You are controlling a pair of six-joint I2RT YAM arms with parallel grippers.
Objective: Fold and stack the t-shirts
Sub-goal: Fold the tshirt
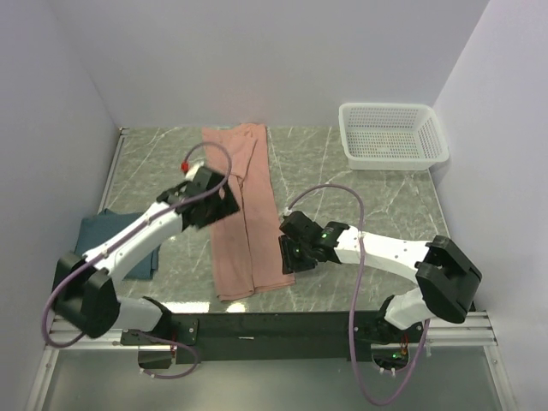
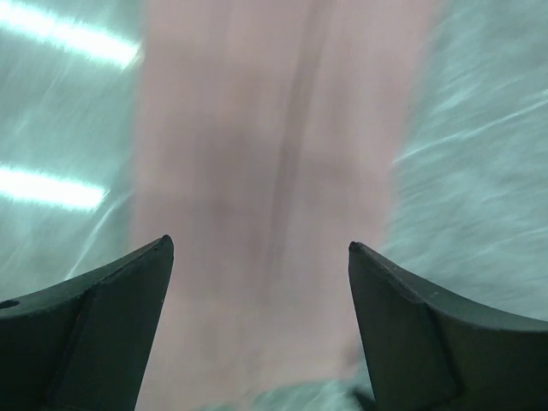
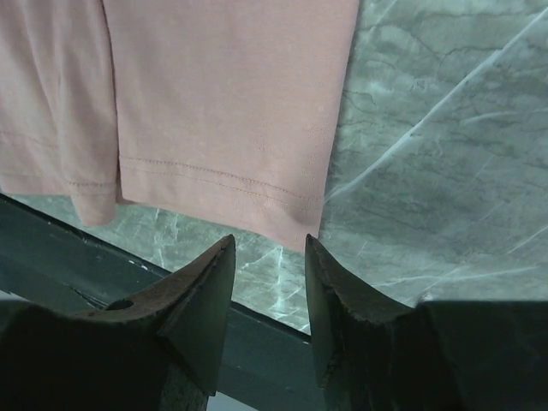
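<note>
Leftmost, the teal t-shirt (image 1: 96, 229) lies half hidden under the left arm (image 1: 128, 244). Centrally, the pink t-shirt (image 1: 248, 231) forms a long folded strip. The left gripper (image 2: 261, 248) hangs over it, wide apart and empty, in a blurred view. The right gripper (image 3: 270, 244), parted and empty, sits at its near hem.

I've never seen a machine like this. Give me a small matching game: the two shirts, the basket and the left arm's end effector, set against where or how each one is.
Things:
1. pink t-shirt
2. teal t-shirt
3. white basket
4. left end effector

Places or states:
A. in the far right corner
B. folded into a long strip down the middle
C. jaws wide apart, nothing between them
D. at the left side, near the front edge

Pairs: 1-B, 2-D, 3-A, 4-C
</note>
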